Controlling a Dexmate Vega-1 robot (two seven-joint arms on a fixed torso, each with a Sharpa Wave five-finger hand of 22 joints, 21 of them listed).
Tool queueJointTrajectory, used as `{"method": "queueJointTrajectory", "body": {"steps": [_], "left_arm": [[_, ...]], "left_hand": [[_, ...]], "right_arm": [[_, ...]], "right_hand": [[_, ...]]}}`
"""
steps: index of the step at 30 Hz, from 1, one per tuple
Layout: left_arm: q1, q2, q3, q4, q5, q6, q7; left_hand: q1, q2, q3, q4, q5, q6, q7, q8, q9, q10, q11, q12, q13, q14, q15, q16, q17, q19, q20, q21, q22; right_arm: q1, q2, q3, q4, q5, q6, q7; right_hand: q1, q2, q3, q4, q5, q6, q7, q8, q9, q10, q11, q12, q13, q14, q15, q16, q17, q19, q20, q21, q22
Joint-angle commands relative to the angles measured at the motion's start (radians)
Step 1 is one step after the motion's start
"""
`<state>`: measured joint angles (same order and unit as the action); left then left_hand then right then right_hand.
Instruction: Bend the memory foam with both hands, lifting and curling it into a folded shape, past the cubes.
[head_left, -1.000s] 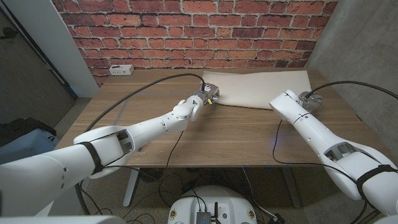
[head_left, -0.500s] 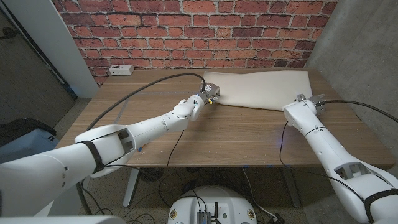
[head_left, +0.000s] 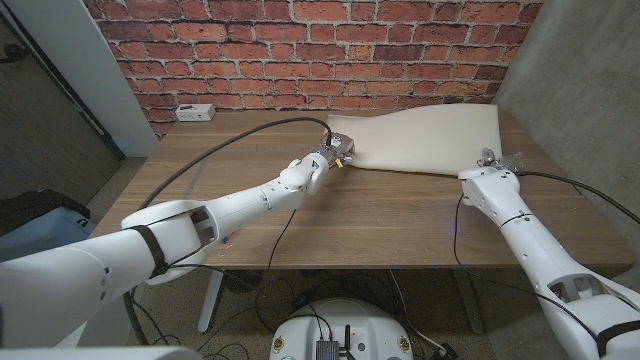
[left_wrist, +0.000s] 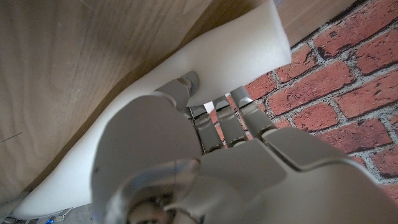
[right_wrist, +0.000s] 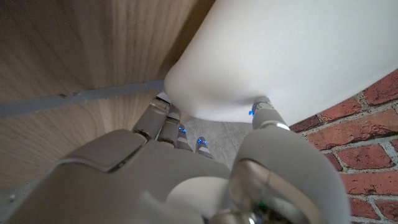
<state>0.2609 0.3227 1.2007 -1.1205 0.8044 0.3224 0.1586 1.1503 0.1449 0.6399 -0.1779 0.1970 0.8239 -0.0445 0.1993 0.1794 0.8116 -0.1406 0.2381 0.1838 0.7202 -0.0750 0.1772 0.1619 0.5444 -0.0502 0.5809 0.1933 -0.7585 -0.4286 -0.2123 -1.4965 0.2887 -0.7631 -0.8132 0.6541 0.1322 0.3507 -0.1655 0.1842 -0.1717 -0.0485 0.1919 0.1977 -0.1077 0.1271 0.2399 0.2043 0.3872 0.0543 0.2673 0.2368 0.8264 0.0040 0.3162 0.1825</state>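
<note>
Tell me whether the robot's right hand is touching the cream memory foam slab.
Touching. The right wrist view shows the right hand open at the cream memory foam slab, thumb against one face.

The head view looks down from above and behind both arms onto the wooden bench, facing a brick wall at its far side — a wide, distant look; the left wrist view sits close behind the left hand, tilted, nearly against the memory foam; the right wrist view is just as near behind the right hand; all three share foam, bench wood and brick — the foam small from the head, huge at the wrists.
</note>
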Motion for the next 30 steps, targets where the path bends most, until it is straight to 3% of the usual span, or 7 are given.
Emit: {"method": "queueJointTrajectory", "body": {"steps": [1,3,5,8,9,15,30], "left_arm": [[0.001,0.002,0.002,-0.007,0.004,0.0,0.0],[0.002,0.004,0.003,-0.012,0.005,0.004,-0.006],[0.004,0.008,0.002,-0.017,0.005,0.006,-0.009],[0.007,0.012,-0.001,-0.023,0.005,0.009,-0.011],[0.008,0.013,-0.002,-0.025,0.005,0.009,-0.01],[0.01,0.019,-0.003,-0.037,0.006,0.003,-0.015],[0.027,0.051,-0.014,-0.103,0.01,-0.012,-0.068]], "left_hand": [[0.003,-0.014,0.01,-0.002,0.009,0.006,0.0,-0.003,0.004,0.009,0.002,-0.006,0.003,0.006,-0.091,-0.001,0.0,-0.003,-0.007,0.006,0.003],[0.003,-0.015,0.011,-0.002,0.009,0.007,0.0,-0.003,0.004,0.008,0.002,-0.006,0.003,0.007,-0.092,-0.001,0.0,-0.003,-0.007,0.007,0.003],[0.003,-0.015,0.011,-0.002,0.009,0.008,0.001,-0.004,0.004,0.009,0.002,-0.007,0.003,0.006,-0.091,-0.001,0.0,-0.004,-0.007,0.008,0.003],[0.003,-0.016,0.012,-0.002,0.009,0.008,0.002,-0.005,0.004,0.009,0.002,-0.009,0.003,0.004,-0.091,-0.002,0.0,-0.004,-0.008,0.009,0.003],[0.003,-0.016,0.013,-0.002,0.009,0.007,0.0,-0.006,0.004,0.009,0.003,-0.01,0.003,0.002,-0.091,-0.003,0.0,-0.005,-0.008,0.009,0.003],[0.002,-0.017,0.015,-0.001,0.009,0.007,0.002,-0.008,0.004,0.011,0.001,-0.012,0.003,0.005,-0.09,-0.001,0.001,-0.006,-0.009,0.012,0.003],[0.001,-0.02,0.019,-0.001,0.009,0.012,0.004,-0.009,0.004,0.016,0.001,-0.016,0.004,0.011,-0.091,0.0,0.0,-0.004,-0.013,0.018,0.002]], "right_arm": [[-0.022,-0.032,-0.027,-0.003,0.075,0.112,-0.022],[-0.009,-0.035,-0.067,0.012,0.024,0.12,-0.074],[0.0,-0.03,-0.093,0.025,-0.019,0.128,-0.129],[-0.002,-0.022,-0.114,0.048,-0.07,0.208,-0.19],[-0.004,-0.021,-0.12,0.052,-0.083,0.228,-0.203],[-0.005,-0.018,-0.163,0.089,-0.167,0.35,-0.263],[0.028,0.009,-0.235,0.156,-0.516,0.414,-0.304]], "right_hand": [[0.242,0.013,0.079,-0.032,0.013,-0.022,-0.011,0.029,0.001,0.064,-0.024,0.019,0.001,0.087,-0.073,0.03,0.012,0.127,-0.023,-0.007,0.0],[0.446,-0.026,0.108,-0.032,0.001,0.045,0.024,0.035,-0.001,0.099,-0.021,0.029,0.001,0.141,-0.126,0.055,0.035,0.116,-0.13,-0.015,0.002],[0.62,-0.068,0.111,-0.029,0.007,0.119,0.054,0.039,-0.002,0.151,-0.049,0.047,0.001,0.209,-0.207,0.085,0.066,0.121,-0.216,-0.003,0.011],[0.863,-0.092,0.12,-0.025,0.007,0.248,0.044,0.05,-0.004,0.218,-0.076,0.061,-0.002,0.272,-0.28,0.097,0.119,0.15,-0.237,0.066,0.058],[0.895,-0.106,0.11,-0.021,0.003,0.278,0.043,0.051,-0.004,0.241,-0.083,0.066,-0.003,0.316,-0.284,0.103,0.125,0.156,-0.234,0.092,0.073],[0.962,-0.119,0.08,-0.011,-0.005,0.386,0.035,0.068,-0.002,0.334,-0.093,0.085,-0.002,0.417,-0.285,0.103,0.129,0.161,-0.233,0.168,0.114],[0.979,-0.128,0.061,-0.004,-0.006,0.442,0.052,0.078,0.001,0.401,-0.096,0.099,0.0,0.419,-0.283,0.075,0.117,0.155,-0.232,0.208,0.134]]}}
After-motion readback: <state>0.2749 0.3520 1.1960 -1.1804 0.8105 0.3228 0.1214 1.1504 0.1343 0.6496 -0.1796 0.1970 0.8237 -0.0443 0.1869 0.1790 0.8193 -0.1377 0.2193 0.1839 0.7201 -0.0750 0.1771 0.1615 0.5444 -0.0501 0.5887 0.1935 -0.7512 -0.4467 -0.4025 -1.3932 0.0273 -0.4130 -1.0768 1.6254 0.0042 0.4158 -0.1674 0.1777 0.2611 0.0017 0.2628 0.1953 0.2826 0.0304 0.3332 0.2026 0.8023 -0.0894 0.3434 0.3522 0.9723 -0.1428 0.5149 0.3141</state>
